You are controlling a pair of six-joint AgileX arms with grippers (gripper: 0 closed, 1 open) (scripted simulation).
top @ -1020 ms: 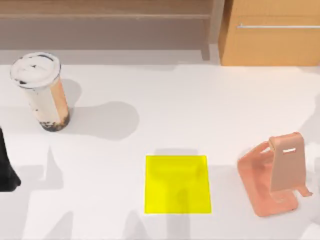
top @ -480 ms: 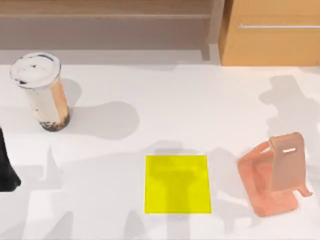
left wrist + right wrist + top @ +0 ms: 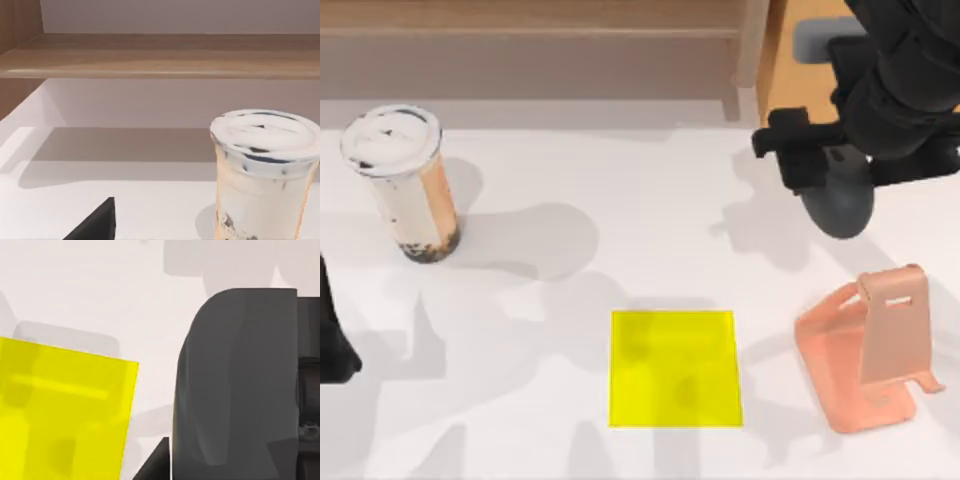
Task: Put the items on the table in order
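Observation:
A dark grey computer mouse (image 3: 840, 208) hangs above the back right of the white table (image 3: 650, 220), and my right gripper (image 3: 848, 165) is shut on it. The right wrist view shows the mouse (image 3: 235, 380) up close, over the table beside a yellow mat (image 3: 60, 410). At the back left stands a clear cup of brown bubble tea (image 3: 402, 185) with a white lid, upright and untouched. The left wrist view faces the cup (image 3: 262, 175). My left arm (image 3: 332, 340) is parked at the table's left edge.
A yellow square mat (image 3: 675, 367) lies flat at front centre. A pink phone stand (image 3: 870, 350) sits at front right, just in front of the held mouse. A wooden shelf (image 3: 530, 30) and cabinet (image 3: 790, 95) run along the back.
My right arm has come into view at the back right with the mouse in its gripper; earlier only its shadow fell on the table. The cup, mat, stand and left arm have not moved.

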